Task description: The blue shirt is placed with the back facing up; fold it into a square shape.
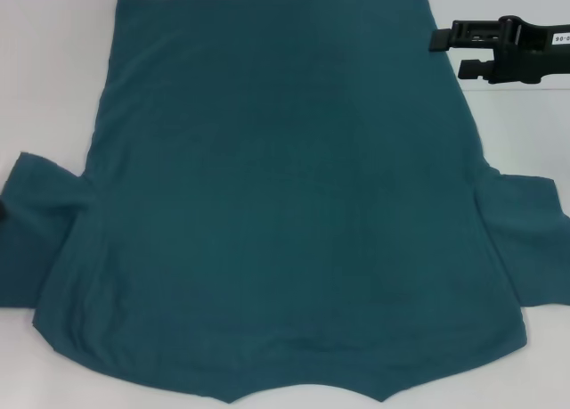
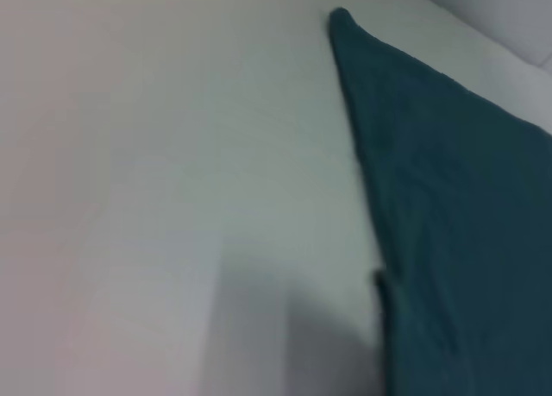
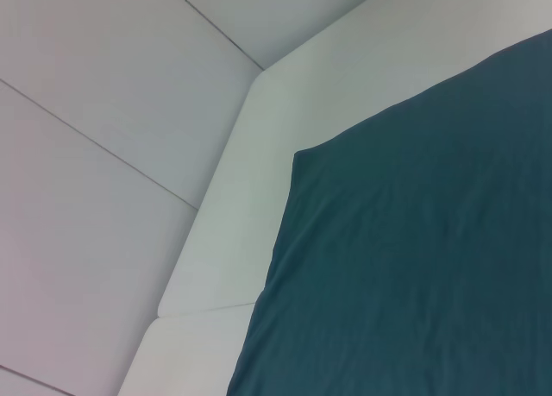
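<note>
You see the blue shirt (image 1: pixel 285 204) in one plain colour, a dark teal-blue, with no letters or pattern on the side facing up. Its two sleeves, left and right, are the same teal-blue. The table (image 1: pixel 53 61) under it is plain white. At the far right you see the right gripper (image 1: pixel 459 53), which is black, with a small white label on it. The floor (image 3: pixel 95 111) is pale grey with thin dark lines.

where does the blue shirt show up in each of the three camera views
Head view: the dark teal-blue soft fabric T-shirt fills the middle, spread flat.
Left wrist view: its pointed corner fills one side.
Right wrist view: its squared corner fills one side.
Shared landmark: the white table.
</note>
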Controlling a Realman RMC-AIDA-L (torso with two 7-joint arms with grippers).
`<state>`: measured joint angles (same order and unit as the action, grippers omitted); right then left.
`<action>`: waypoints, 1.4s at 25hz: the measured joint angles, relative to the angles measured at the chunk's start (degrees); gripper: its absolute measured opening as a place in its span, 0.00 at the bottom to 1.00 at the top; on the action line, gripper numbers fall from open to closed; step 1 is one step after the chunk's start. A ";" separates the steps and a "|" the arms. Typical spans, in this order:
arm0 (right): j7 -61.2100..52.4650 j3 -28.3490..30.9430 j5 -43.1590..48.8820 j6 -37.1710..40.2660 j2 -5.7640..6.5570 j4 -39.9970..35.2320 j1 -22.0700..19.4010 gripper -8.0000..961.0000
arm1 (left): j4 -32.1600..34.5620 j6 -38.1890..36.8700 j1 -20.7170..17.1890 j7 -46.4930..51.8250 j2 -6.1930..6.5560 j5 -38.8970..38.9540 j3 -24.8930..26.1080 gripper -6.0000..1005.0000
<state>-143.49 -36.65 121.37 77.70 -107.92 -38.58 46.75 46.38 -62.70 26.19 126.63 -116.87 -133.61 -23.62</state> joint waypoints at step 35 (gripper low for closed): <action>-0.13 -0.07 0.01 0.73 -0.17 0.20 0.34 0.95 | -0.56 -6.31 13.96 24.13 -1.36 -7.63 -17.14 0.00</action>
<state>-143.62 -36.72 121.38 78.43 -108.09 -38.38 47.09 45.82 -69.02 40.15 150.76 -118.23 -141.23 -40.76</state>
